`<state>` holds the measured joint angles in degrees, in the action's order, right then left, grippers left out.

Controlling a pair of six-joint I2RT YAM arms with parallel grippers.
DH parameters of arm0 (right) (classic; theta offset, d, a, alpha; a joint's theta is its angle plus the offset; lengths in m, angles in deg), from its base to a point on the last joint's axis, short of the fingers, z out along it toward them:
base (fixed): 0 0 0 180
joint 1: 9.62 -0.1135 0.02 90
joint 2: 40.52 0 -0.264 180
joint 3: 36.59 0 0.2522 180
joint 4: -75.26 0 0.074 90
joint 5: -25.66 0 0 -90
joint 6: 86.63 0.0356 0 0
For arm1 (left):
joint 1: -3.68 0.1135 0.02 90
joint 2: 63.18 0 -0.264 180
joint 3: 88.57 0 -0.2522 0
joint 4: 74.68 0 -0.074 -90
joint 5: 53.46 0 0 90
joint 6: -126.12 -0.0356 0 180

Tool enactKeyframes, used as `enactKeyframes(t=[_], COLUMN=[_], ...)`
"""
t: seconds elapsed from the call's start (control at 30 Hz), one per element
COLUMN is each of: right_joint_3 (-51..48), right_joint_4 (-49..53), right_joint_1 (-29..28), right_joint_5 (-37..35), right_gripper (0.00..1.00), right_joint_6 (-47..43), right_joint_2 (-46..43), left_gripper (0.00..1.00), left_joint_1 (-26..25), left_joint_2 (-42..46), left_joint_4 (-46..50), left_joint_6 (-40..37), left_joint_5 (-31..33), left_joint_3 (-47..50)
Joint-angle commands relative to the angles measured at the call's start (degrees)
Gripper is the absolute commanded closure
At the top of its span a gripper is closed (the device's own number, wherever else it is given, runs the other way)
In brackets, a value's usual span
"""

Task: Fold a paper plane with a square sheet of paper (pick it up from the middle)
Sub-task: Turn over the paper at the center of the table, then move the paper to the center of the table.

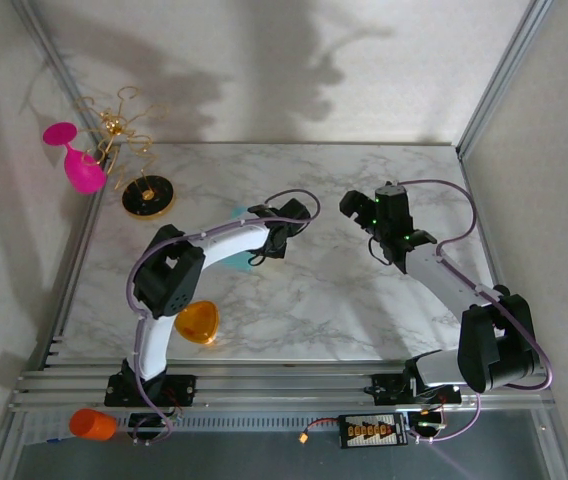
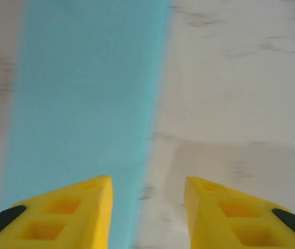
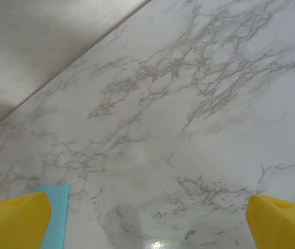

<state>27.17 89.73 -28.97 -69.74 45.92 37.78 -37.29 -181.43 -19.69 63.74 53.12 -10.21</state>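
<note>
The teal-cyan paper (image 2: pixel 85 104) lies flat on the marble table (image 1: pixel 324 300) as a long narrow folded band. In the top view only small bits of the paper (image 1: pixel 238 214) peek out from under my left arm, so I cannot tell its full shape or whether it has a pointed nose. My left gripper (image 2: pixel 147 182) hovers just over it, open, one yellow finger (image 2: pixel 80 207) above the paper and the other over bare marble, holding nothing. My right gripper (image 3: pixel 148 203) is open wide over bare table, with a paper corner (image 3: pixel 56 215) by its left finger. From above, the left gripper (image 1: pixel 264 247) and right gripper (image 1: pixel 364 228) face each other mid-table.
A pink glass (image 1: pixel 79 160) and a gold wire ornament on a black disc (image 1: pixel 147 195) stand at the back left. An orange rounded-triangle piece (image 1: pixel 197 322) lies near my left arm's base. An orange cup (image 1: pixel 92 424) sits below the front rail. Metal frame posts bound both sides.
</note>
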Motion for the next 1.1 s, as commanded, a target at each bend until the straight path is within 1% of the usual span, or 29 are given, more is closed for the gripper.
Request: enactKeyframes(t=[0.0, 0.07, 0.13, 0.23, 0.3, 0.37, 0.4, 0.47, 0.57, 0.6, 0.63, 0.73, 0.87, 1.0, 1.07], right_joint_3=[-0.86, -0.63, -0.08, 1.71, 3.95, 7.04, 8.75, 13.38, 19.76, 21.62, 24.28, 30.97, 38.96, 43.98, 45.04], right_joint_4=[-0.35, -0.98, -2.00, -2.99, -2.65, -2.73, -2.58, -1.92, -0.91, -0.56, 0.23, 2.74, 6.88, 10.01, 11.30], right_joint_1=[0.42, 0.35, 0.29, -1.35, -4.17, -8.18, -9.92, -14.32, -19.60, -20.14, -22.51, -24.92, -26.51, -27.29, -27.44], right_joint_5=[0.83, 2.61, 6.23, 11.28, 12.57, 14.07, 14.95, 17.08, 17.89, 18.43, 18.87, 20.16, 21.87, 23.73, 23.96], right_gripper=[0.04, 0.06, 0.09, 0.13, 0.16, 0.21, 0.24, 0.33, 0.38, 0.39, 0.41, 0.43, 0.44, 0.44, 0.44], right_joint_6=[1.56, 1.30, 0.90, 1.35, 1.75, 2.25, 2.51, 3.11, 3.76, 3.57, 3.36, 2.89, 2.11, 1.33, 0.85], right_joint_2=[0.50, 1.37, 2.84, 6.64, 9.47, 13.64, 15.56, 21.22, 28.06, 30.03, 32.23, 37.95, 44.84, 49.84, 51.41], left_gripper=[0.54, 0.53, 0.50, 0.45, 0.42, 0.38, 0.36, 0.30, 0.22, 0.18, 0.16, 0.09, 0.05, 0.01, 0.01], left_joint_1=[2.45, 4.20, 6.58, 10.96, 13.89, 17.00, 18.27, 21.58, 25.94, 27.16, 28.40, 31.35, 34.07, 35.64, 35.95], left_joint_2=[4.54, 6.99, 10.09, 15.72, 19.61, 23.83, 25.56, 29.59, 35.34, 36.85, 38.22, 41.21, 43.77, 44.17, 43.90], left_joint_4=[-8.73, -12.55, -16.43, -21.50, -23.76, -25.15, -25.56, -27.05, -29.70, -30.33, -30.80, -31.53, -33.07, -33.70, -33.83], left_joint_6=[0.71, 1.33, 2.50, 5.39, 7.05, 8.42, 8.99, 10.34, 12.42, 12.85, 13.01, 12.66, 12.24, 12.06, 11.76], left_joint_5=[-16.05, -20.78, -24.14, -27.63, -27.62, -25.70, -24.58, -22.38, -20.82, -20.78, -20.81, -20.97, -22.07, -24.14, -25.13], left_joint_3=[3.00, 5.09, 7.95, 13.16, 16.68, 20.32, 21.91, 26.23, 32.50, 34.06, 35.56, 38.30, 40.60, 41.49, 41.56])
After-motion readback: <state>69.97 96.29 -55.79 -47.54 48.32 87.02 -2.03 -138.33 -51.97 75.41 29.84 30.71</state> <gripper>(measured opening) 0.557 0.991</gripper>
